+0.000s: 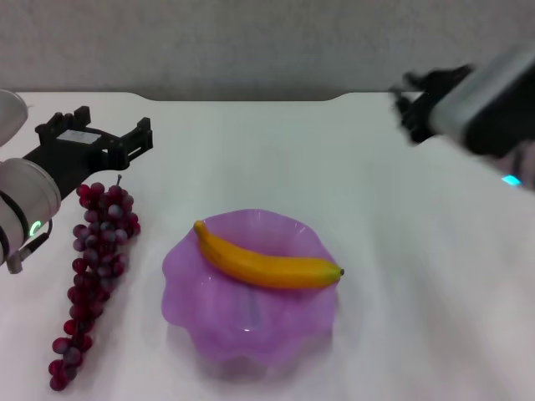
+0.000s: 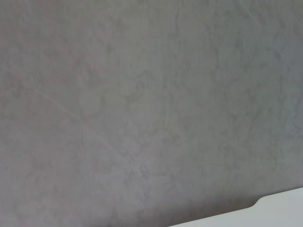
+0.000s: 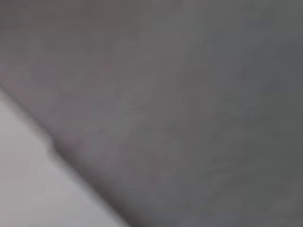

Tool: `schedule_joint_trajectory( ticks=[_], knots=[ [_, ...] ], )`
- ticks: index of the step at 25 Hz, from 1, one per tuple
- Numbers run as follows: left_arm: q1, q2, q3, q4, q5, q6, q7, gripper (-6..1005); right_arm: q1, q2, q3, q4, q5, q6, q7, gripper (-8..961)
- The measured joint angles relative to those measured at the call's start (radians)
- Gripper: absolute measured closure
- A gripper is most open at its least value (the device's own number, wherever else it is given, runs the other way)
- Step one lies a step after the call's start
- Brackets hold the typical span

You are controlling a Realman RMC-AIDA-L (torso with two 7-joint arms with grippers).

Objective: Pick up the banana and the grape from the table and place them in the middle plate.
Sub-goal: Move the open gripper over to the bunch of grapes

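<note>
The yellow-orange banana (image 1: 267,263) lies across the middle plate (image 1: 192,292), a translucent purple dish with a scalloped rim, near the front centre of the white table (image 1: 376,251). Left of the plate the grape (image 1: 96,251), a long dark red bunch, lies on the table with its stem at the far end. My left gripper (image 1: 113,125) hovers just beyond the stem end of the bunch, open, with nothing between its fingers. Raised over the table's far right is my right gripper (image 1: 414,104), well away from the plate. Neither wrist view shows the fruit or the plate.
A grey wall (image 2: 142,94) stands behind the table's notched far edge (image 1: 242,100). The left wrist view shows that wall and a corner of the table (image 2: 284,210). In the right wrist view I see the wall and a strip of table (image 3: 28,179).
</note>
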Motion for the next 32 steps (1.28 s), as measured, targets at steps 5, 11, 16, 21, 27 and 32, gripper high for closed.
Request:
schedule_joint_trajectory(
  ticks=[5, 11, 16, 21, 27, 32],
  knots=[
    [0.000, 0.000, 0.000, 0.008, 0.000, 0.004, 0.001, 115, -0.155, 0.001, 0.005, -0.076, 0.009, -0.255, 0.062, 785],
    [0.007, 0.001, 0.025, 0.036, 0.000, 0.081, 0.001, 115, -0.284, -0.002, -0.054, -0.079, 0.073, -0.536, 0.118, 915],
    [0.028, 0.003, 0.068, 0.055, 0.009, 0.175, 0.010, 114, -0.356, -0.002, -0.131, 0.001, 0.128, -0.774, 0.195, 929],
    [0.032, 0.003, 0.081, 0.048, 0.012, 0.177, 0.014, 115, -0.397, -0.004, -0.223, 0.171, 0.131, -1.002, 0.348, 927],
    [0.036, 0.002, 0.066, -0.079, 0.021, -0.054, 0.027, 118, -0.415, -0.004, -0.301, 0.320, 0.159, -1.157, 0.409, 927],
    [0.008, -0.003, -0.003, -0.191, 0.031, -0.284, 0.009, 119, -0.411, -0.003, -0.312, 0.332, 0.168, -1.156, 0.424, 927]
  ],
)
